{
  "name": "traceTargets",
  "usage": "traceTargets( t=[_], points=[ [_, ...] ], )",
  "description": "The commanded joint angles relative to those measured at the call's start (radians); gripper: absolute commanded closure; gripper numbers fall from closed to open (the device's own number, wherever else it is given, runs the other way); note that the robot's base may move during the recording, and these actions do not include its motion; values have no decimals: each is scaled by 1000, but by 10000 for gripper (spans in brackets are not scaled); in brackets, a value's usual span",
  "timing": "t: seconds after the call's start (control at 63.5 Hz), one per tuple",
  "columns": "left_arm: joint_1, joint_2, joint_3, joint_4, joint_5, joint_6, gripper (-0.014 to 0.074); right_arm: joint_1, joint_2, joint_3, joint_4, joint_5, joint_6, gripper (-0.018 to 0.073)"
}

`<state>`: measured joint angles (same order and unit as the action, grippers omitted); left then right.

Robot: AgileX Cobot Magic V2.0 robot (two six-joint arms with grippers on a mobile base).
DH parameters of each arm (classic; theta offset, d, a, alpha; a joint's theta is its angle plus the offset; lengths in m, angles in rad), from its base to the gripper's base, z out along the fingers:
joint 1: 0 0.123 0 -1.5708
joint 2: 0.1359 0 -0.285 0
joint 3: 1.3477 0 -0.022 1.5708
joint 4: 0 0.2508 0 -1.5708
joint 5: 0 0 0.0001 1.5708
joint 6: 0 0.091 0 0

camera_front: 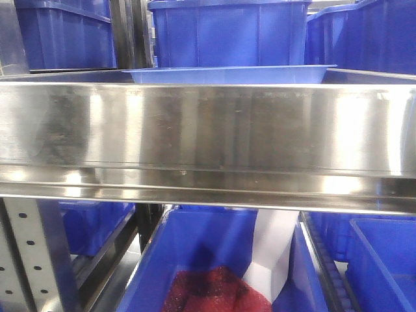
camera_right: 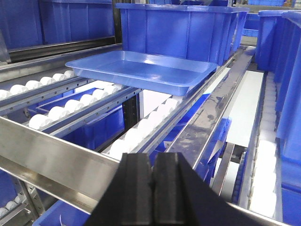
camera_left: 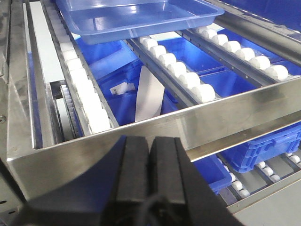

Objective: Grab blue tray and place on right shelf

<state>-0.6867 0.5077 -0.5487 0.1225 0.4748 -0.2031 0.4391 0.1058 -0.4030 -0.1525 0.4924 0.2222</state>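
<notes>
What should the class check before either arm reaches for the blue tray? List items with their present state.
1. Blue tray in view, resting flat on the white rollers: ok.
2. Tray interior free of items: ok.
3. Left end effector open for grasping: not ok, pads pressed together.
4. Right end effector open: not ok, also shut.
5. Both end effectors past the steel front lip: not ok, they sit on its near side.
6. Free spot on the right shelf: cannot tell.

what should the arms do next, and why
Probably open both tools and reach forward over the steel lip. The left tool and right tool are shut, short of the blue tray, which sits untouched on the white rollers.
</notes>
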Motion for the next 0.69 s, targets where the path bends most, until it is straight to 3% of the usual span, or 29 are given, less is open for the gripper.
traceTargets(
  t=[0.0,0.236,0.299,0.378,0.457,0.552,0.678],
  points=[
    [-7,6,-28,3,-87,6,644,2,12,-26,-21,-93,-11,542],
    [-5,-2,-28,3,-82,6,644,2,12,-26,-21,-93,-11,542],
    [20,-33,-28,-47,-82,6,644,1,12,-26,-21,-93,-11,542],
    [86,-96,-1,-123,-85,11,644,1,12,-26,-21,-93,-11,542],
    [164,-170,52,-123,-112,66,644,1,12,-26,-21,-93,-11,542],
    [290,-293,147,-134,-157,131,644,1,12,-26,-21,-93,-11,542],
    [459,-444,283,-197,-178,138,644,1,12,-26,-21,-93,-11,542]
  ],
)
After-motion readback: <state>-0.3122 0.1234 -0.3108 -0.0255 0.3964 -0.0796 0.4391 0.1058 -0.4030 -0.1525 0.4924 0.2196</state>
